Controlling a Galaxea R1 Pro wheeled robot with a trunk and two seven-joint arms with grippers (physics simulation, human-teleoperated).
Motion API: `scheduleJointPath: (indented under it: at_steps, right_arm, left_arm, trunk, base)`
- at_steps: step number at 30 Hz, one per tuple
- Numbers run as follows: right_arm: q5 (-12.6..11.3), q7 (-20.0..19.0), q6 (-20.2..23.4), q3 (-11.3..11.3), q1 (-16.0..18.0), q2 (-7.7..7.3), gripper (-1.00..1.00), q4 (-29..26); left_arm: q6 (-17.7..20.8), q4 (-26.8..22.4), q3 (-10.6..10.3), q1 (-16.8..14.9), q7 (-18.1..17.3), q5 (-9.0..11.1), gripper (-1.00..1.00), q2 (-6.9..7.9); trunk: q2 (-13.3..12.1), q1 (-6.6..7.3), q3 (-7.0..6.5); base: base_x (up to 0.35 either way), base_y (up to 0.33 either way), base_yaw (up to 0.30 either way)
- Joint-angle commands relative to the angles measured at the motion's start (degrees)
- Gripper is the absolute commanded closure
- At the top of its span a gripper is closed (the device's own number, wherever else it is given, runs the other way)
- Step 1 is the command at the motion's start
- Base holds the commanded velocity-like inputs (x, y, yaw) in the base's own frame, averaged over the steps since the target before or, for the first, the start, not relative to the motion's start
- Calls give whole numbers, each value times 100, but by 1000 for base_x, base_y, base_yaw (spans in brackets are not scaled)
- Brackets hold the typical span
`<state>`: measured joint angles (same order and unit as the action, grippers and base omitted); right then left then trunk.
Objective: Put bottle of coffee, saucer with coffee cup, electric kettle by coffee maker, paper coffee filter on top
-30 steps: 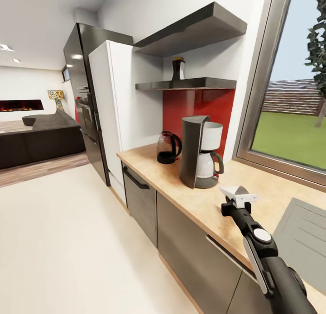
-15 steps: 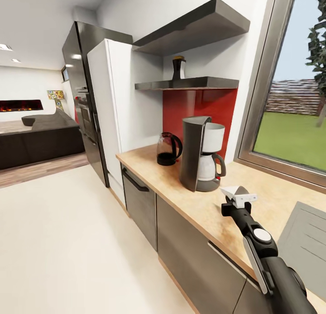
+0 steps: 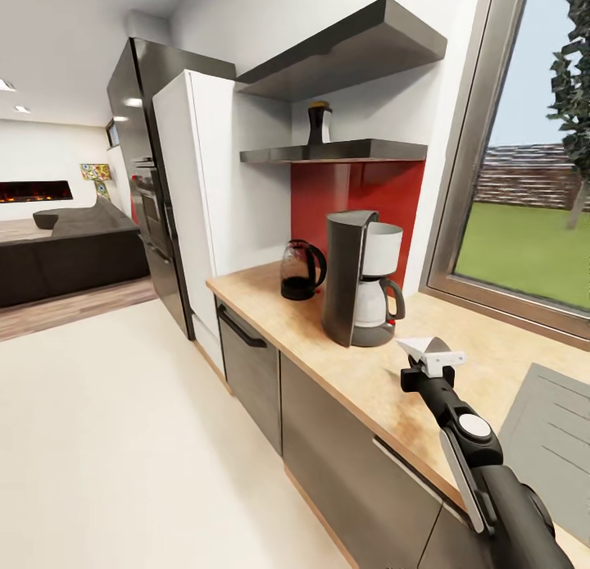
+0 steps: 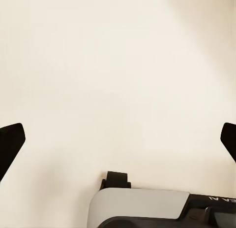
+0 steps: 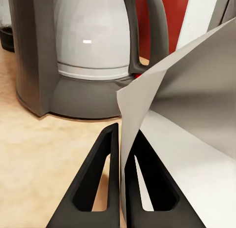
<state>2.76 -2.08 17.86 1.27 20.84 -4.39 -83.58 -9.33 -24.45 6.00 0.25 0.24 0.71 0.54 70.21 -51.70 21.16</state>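
The tall dark grey coffee maker stands on the beige kitchen countertop, with the smoky glass electric kettle just to its left. Up on the thin kitchen shelf sits the bottle of coffee. My right gripper hovers over the counter a little right of and nearer than the coffee maker, shut on the white paper coffee filter. In the right wrist view the fingers pinch the paper coffee filter in front of the carafe. My left gripper is open over plain floor.
A thicker dark shelf hangs above the thin one. A white tall cabinet and black fridge stand left of the counter. A grey drainer surface lies at the right, with a window behind. Pale floor stretches left.
The whole head view has shifted slightly, so the camera moved. My right gripper keeps the filter in the same place in the picture.
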Motion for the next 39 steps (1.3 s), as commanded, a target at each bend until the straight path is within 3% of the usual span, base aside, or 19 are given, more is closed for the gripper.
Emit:
scheduleJointPath:
  at_steps: [1,11,13,16,20,21,23,24,30,32,33,35,37,38,39]
  right_arm:
    - [14,-20,33,4,2,0,100,-9]
    - [17,-20,49,19,5,-15,100,-45]
    - [24,-23,836,46,79,-152,100,-361]
    - [23,-27,1239,52,274,-262,100,-412]
    - [31,-152,2249,49,926,-359,100,-454]
    - [46,-295,2817,46,1289,-388,100,-461]
    - [58,-468,3252,42,1686,-457,100,-466]
    - [84,-603,3511,33,2075,-581,100,-464]
    - [205,-806,3905,5,3248,-1092,100,-407]
    - [219,-824,3935,0,3447,-1217,100,-323]
    - [237,-847,3974,-322,4140,-1636,100,187]
    - [240,-860,3981,-615,4548,-1794,100,623]
    - [241,-901,3984,-811,4842,-1857,100,999]
    - [241,-1005,3985,-991,5151,-1897,100,1407]
    - [242,-1453,3987,-1305,5822,-1939,100,2269]
  left_arm:
    - [-8,-7,5,1,2,7,-100,-1]
    - [-8,-14,1,1,1,8,-100,-1]
    - [-5,-115,17,1,-4,8,-100,-1]
    - [-2,-152,25,1,-5,8,-100,-1]
    - [2,-179,53,1,-9,8,-100,-1]
    - [3,-187,76,1,-11,8,-100,-1]
    - [6,-192,97,1,-16,8,-100,-1]
    - [7,-195,115,1,-19,8,-100,-1]
    - [9,-192,149,1,-23,8,-100,-1]
    - [9,-192,151,1,-23,8,-100,-1]
    - [10,-192,154,1,-24,8,-100,27]
    - [10,-192,160,1,-26,8,-100,58]
    - [10,-192,174,1,-28,8,-100,71]
    - [10,-192,195,1,-30,8,-100,80]
    - [10,-193,228,1,-31,8,-100,89]
  trunk:
    - [4,0,5]
    - [4,0,5]
    - [4,0,5]
    - [4,0,5]
    - [4,0,5]
    - [4,0,5]
    - [4,0,5]
    - [4,0,5]
    - [4,0,5]
    - [4,0,5]
    - [4,0,5]
    - [4,0,5]
    - [4,0,5]
    - [4,0,5]
    - [4,0,5]
  base:
    - [0,0,-23]
    - [0,0,-3]
    - [0,0,0]
    - [0,0,0]
    - [0,0,0]
    - [0,0,0]
    - [0,0,0]
    - [0,0,0]
    - [0,0,0]
    - [0,0,0]
    - [0,0,0]
    - [0,0,0]
    - [0,0,0]
    - [0,0,0]
    - [0,0,0]
